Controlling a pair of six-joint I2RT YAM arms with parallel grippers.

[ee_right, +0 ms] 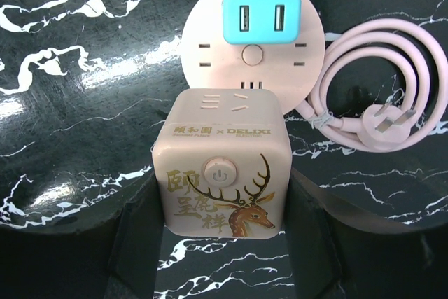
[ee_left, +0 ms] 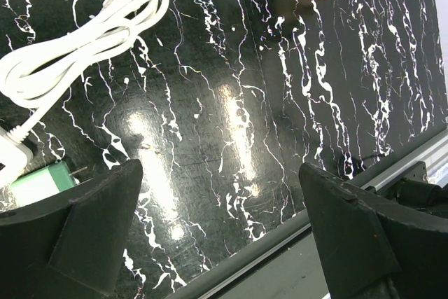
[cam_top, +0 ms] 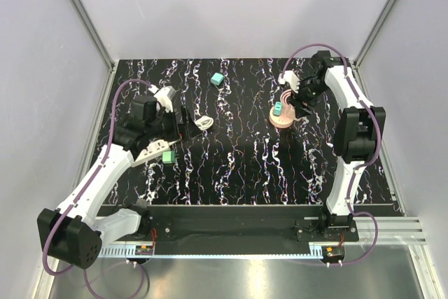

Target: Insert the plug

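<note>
The plug (cam_top: 217, 79), a small teal cube, lies loose on the black marble table (cam_top: 238, 166) at the far middle, away from both grippers. A second teal block with two USB slots (ee_right: 261, 19) is seated on a round pink socket (ee_right: 210, 47), also seen from above (cam_top: 283, 117). My right gripper (ee_right: 224, 190) is shut on a pink cube socket (ee_right: 222, 166) printed with a deer, just right of the round socket. My left gripper (ee_left: 220, 204) stands wide open over bare table with nothing between its fingers.
A white power strip (cam_top: 149, 150) and a brighter green cube (cam_top: 169, 156) lie under the left arm. A coiled white cable (ee_left: 77, 40) is beside them. A coiled pink cable (ee_right: 378, 82) with its pronged end lies behind the round socket. The table's near rail (ee_left: 294, 232) runs below the left gripper.
</note>
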